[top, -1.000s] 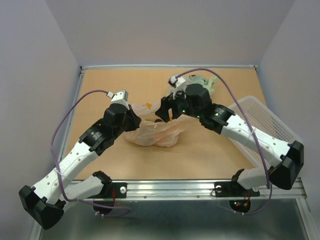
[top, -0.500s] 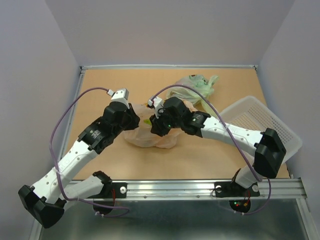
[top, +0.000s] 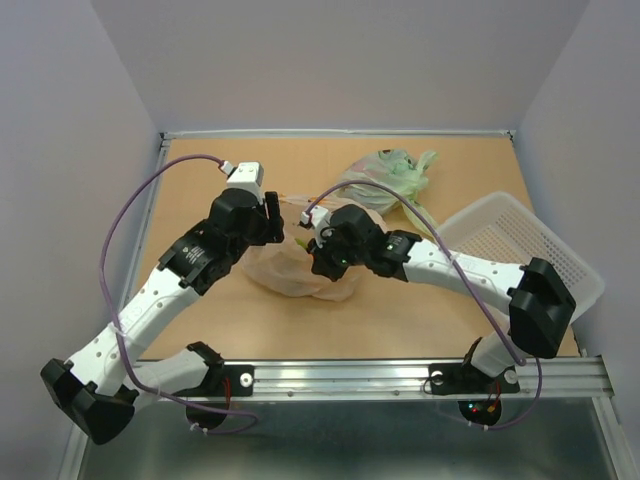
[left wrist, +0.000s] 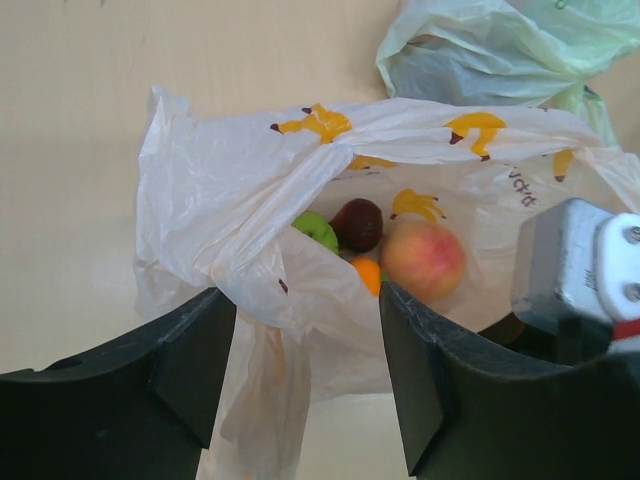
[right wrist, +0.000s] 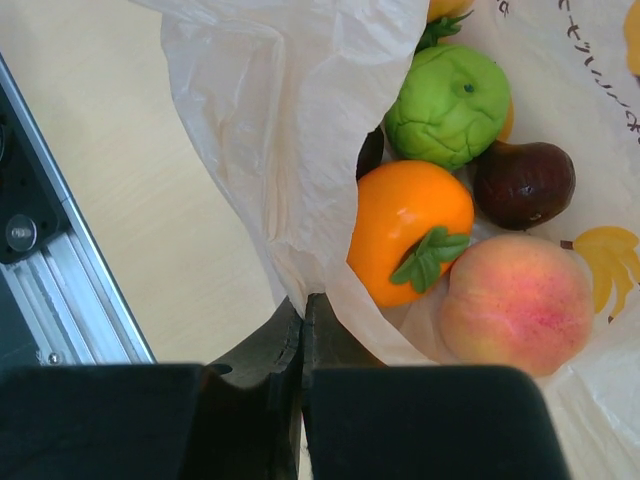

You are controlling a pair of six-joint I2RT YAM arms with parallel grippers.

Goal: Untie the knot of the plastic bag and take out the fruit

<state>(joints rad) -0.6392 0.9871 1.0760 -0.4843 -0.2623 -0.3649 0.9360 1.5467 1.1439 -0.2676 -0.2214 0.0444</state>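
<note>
Tan wooden tabletop (top: 420, 310) with plain grey walls around it, pretty bare setup. Sitting in the middle is the plastic bag (top: 285, 275), the thin peachy see-through one with little banana prints, and its mouth is gaping open toward the arms. You can look straight in: a bumpy green fruit (right wrist: 450, 105), an orange one with a green leafy cap (right wrist: 405, 225), a dark purple-brown one (right wrist: 522, 183) and a peach (right wrist: 515, 300), all bunched up and touching each other.

Left gripper (left wrist: 300, 300) hovers at the bag's left side with its jaws spread wide. A loose fold of plastic hangs between them, but they aren't squeezing it.

Right gripper (right wrist: 302, 310) is clamped tight, and the bag's near edge runs right down into the closed tips, so it looks pinched on the rim.

Pale green bag (top: 385, 175) sits further back, just behind the peach one. White mesh basket (top: 510, 235) is off on the right side.
</note>
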